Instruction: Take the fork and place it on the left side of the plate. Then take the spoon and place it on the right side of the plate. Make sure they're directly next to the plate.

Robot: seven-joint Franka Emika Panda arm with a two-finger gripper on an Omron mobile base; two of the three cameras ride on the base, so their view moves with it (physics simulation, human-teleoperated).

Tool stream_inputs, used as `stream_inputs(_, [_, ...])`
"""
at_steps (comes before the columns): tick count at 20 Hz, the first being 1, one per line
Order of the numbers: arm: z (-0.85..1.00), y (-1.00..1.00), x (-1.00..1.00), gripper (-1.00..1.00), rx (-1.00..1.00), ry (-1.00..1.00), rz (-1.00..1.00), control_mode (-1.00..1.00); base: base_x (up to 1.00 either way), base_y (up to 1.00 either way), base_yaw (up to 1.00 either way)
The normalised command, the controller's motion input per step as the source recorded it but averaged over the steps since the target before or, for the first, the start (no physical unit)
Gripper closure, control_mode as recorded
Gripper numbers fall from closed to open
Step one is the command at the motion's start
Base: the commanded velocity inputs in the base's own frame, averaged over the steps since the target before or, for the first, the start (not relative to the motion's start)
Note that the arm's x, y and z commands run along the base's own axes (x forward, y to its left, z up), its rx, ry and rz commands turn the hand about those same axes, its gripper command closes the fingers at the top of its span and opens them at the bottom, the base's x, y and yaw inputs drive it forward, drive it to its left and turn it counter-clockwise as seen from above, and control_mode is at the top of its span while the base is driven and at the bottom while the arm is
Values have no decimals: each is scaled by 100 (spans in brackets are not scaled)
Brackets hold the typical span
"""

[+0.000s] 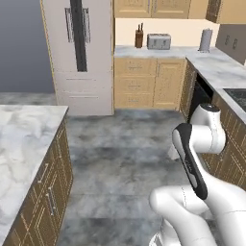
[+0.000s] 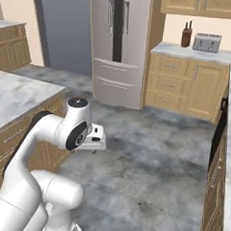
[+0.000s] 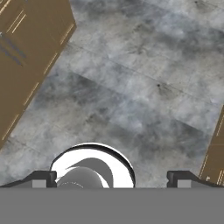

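Pincer (image 3: pixel 112 177) points down at the grey mottled floor (image 3: pixel 144 87), its two dark fingertips (image 3: pixel 41 178) spread far apart with nothing between them. In the hand view, wooden cabinet fronts (image 3: pixel 26 57) run along the upper left and a strip of more wood shows at the right edge. Fork, spoon and plate: cannot locate any of them; no utensil or dish can be made out on the surfaces in view. Left base view: white arm (image 1: pixel 202 158) folded low at lower right, over open floor. A marble-topped bench (image 1: pixel 24 144) stands at left, its top bare where visible. Fridge (image 1: pixel 79 53) straight ahead at the back wall; beside it a rear bench (image 1: pixel 153 52) carries a knife block (image 1: pixel 139 37), a toaster (image 1: pixel 159 42) and a paper towel roll (image 1: pixel 205 40). Right base view: arm's elbow (image 2: pixel 77 125) near the left bench (image 2: pixel 17 95), wrist turned downward; same fridge, knife block and toaster beyond.
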Motion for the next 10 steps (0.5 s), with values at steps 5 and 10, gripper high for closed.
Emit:
stream_inputs(5, [0, 0, 0, -100, 0, 0, 0, 100, 100, 0, 0])
stream_inputs(10, [0, 0, 0, -100, 0, 0, 0, 100, 100, 0, 1])
